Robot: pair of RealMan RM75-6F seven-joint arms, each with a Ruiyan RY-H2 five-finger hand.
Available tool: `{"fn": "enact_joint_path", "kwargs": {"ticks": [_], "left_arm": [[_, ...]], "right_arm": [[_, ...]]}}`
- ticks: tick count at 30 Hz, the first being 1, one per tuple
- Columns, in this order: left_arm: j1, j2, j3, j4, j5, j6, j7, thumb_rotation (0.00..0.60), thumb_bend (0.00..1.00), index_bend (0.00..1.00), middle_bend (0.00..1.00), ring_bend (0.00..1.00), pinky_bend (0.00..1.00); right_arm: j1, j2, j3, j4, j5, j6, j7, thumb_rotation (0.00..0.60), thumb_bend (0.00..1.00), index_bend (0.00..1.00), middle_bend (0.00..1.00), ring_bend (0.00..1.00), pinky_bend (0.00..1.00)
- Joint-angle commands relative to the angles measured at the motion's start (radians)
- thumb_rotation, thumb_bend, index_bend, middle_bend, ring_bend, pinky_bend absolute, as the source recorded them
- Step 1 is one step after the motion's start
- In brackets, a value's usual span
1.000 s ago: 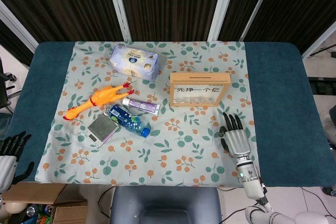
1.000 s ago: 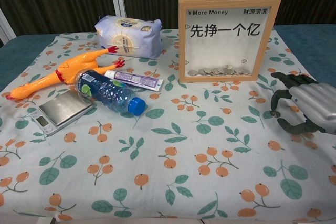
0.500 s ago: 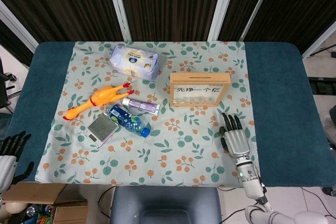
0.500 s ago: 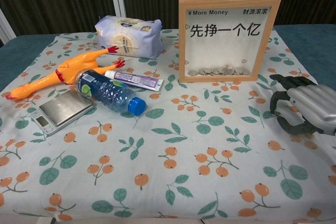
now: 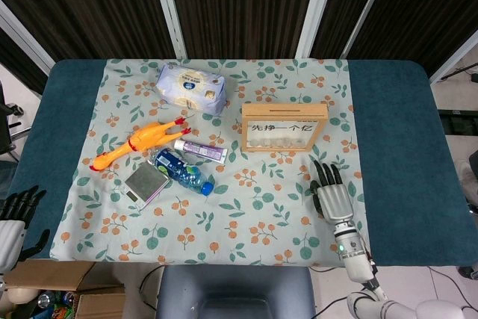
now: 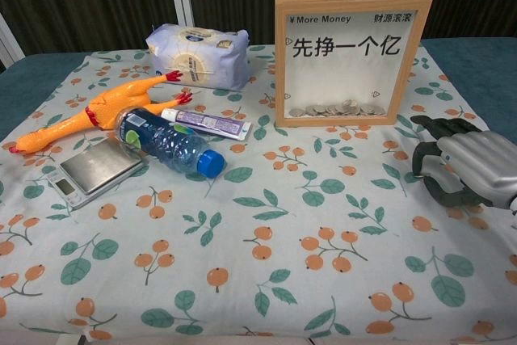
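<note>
Left hand [image 5: 13,223]: off the table's left edge, fingers spread, holding nothing; only the head view shows it.
Chicken [image 5: 137,142]: lies on the cloth [image 5: 224,214], left part, feet toward the pack.
Scale [image 6: 95,169]: just in front of the chicken, touching the bottle.
Bottle [image 6: 168,144]: on its side, blue cap toward the near edge.
Tube [image 6: 208,124]: flat behind the bottle.
Pack [image 5: 191,88]: far left of the cloth.
Frame [image 6: 350,56]: upright, coins heaped at its bottom; the chest view alone makes the coins clear.
Right hand [image 6: 464,170]: palm down on the cloth, near the frame's right front; fingers curled onto the cloth.
Coin: seen under the right hand a second ago in the chest view, now hidden; whether it is pinched cannot be told.
Change: right fingers have closed in and lowered; everything else unmoved.
</note>
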Motion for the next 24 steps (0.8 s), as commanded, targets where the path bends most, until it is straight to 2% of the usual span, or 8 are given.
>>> {"fn": "enact_joint_path", "kwargs": {"ticks": [1, 15, 24], "left_arm": [[0.0, 0.0, 0.0, -0.001, 0.0, -0.001, 0.002, 0.6, 0.42, 0.0, 0.0, 0.0, 0.0], [-0.002, -0.005, 0.001, 0.003, -0.006, -0.01, 0.002, 0.6, 0.41, 0.0, 0.0, 0.0, 0.0], [-0.003, -0.009, 0.002, 0.014, -0.004, -0.01, -0.009, 0.6, 0.41, 0.0, 0.0, 0.0, 0.0]], "right_arm": [[0.0, -0.002, 0.0, 0.004, -0.001, 0.002, 0.001, 0.6, 0.36, 0.63, 0.03, 0.0, 0.0], [-0.004, -0.012, -0.002, 0.022, -0.015, 0.032, 0.017, 0.6, 0.36, 0.69, 0.06, 0.0, 0.0], [-0.006, -0.015, -0.002, 0.031, -0.018, 0.036, 0.019, 0.6, 0.36, 0.67, 0.06, 0.0, 0.0]]}}
